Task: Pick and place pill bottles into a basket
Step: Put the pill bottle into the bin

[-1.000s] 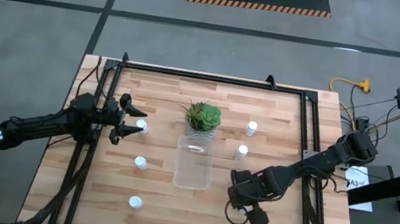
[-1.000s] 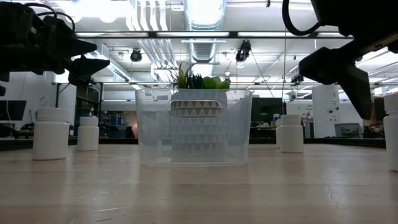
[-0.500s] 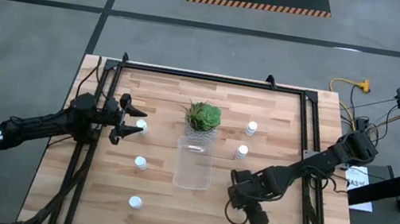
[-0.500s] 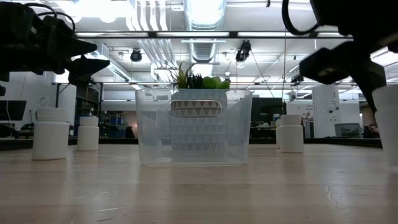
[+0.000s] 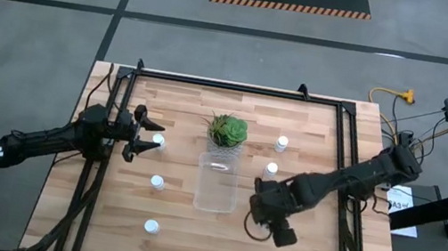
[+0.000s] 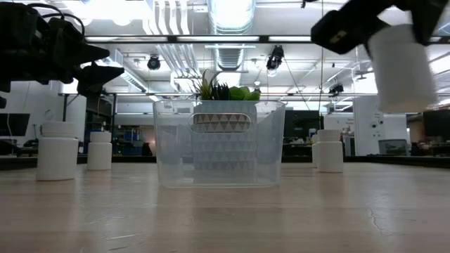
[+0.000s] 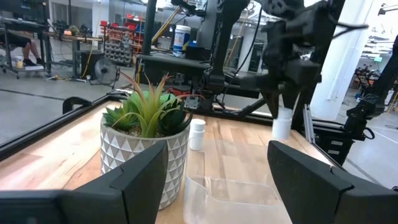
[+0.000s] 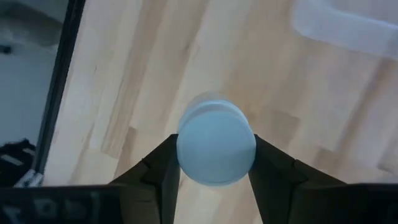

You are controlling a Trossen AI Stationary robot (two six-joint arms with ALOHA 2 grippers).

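Note:
My right gripper (image 5: 260, 211) is shut on a white pill bottle (image 6: 402, 67), held high above the table just right of the clear basket (image 5: 217, 183). My left gripper (image 5: 149, 133) is open and empty above the table's left part, beside a standing bottle (image 5: 158, 141). Other bottles stand upright on the table: two right of the plant (image 5: 282, 143) (image 5: 271, 170) and two left of the basket (image 5: 156, 182) (image 5: 151, 226). In the left wrist view the basket's rim (image 7: 230, 190) lies ahead of my open fingers. My right gripper pinches the bottle between its two fingers (image 8: 163, 169), one on each side just below the cap (image 8: 216, 148). The fingers come from above, pointing down. The bottle hangs upright, cap up, lifted clear of the table.
A green potted plant (image 5: 228, 131) in a white patterned pot stands right behind the basket's far end. A black frame (image 5: 343, 144) runs along the table's left, right and far sides. Bare wood lies in front of the basket.
My right gripper has risen with the pill bottle, which stood on the table a second ago and is now lifted clear. It has also gone toward the table's left edge, closer to the basket.

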